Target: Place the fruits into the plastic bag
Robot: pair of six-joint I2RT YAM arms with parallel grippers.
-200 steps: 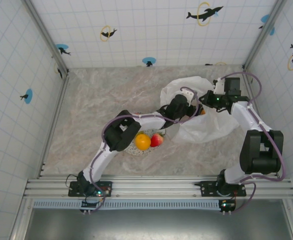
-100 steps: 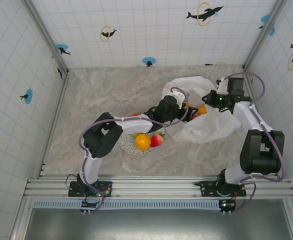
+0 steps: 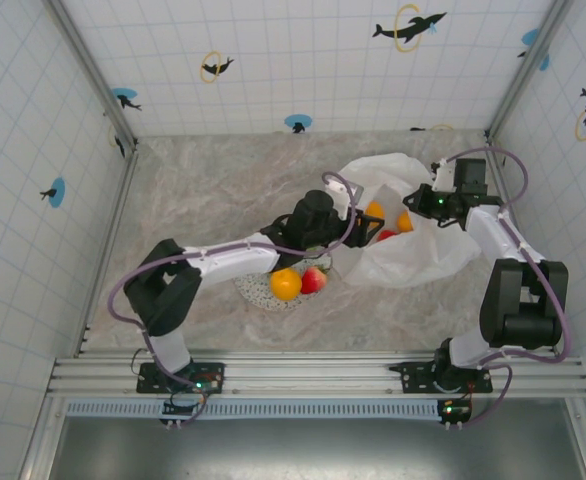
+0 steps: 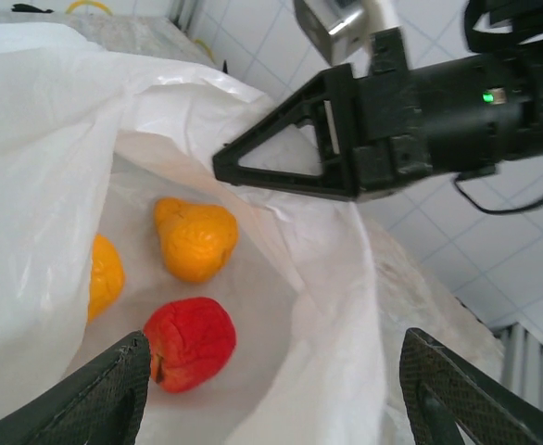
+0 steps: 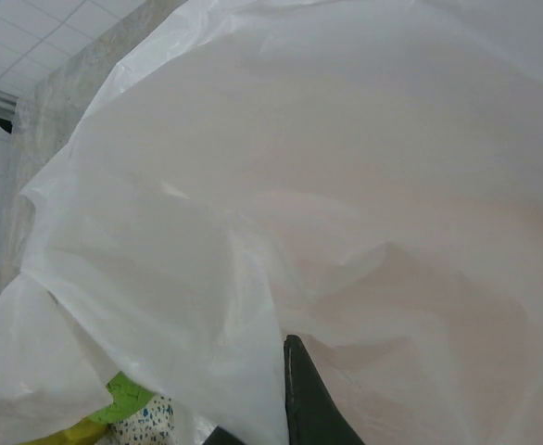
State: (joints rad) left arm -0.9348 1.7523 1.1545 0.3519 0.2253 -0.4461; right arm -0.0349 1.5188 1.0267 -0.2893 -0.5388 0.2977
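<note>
Left gripper withdrawn from crinkly plastic bag holding lumpy fruits

Left gripper has withdrawn from the plastic bag.

The crinkly white plastic bag gapes open, holding two orange fruits and one red fruit.

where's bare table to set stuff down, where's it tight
Bare table lies between the left wall and the left arm, plus a strip between the plastic bag and the front rail. Crowded: the bag mouth, with left claw and right claw, and the plate.
</note>
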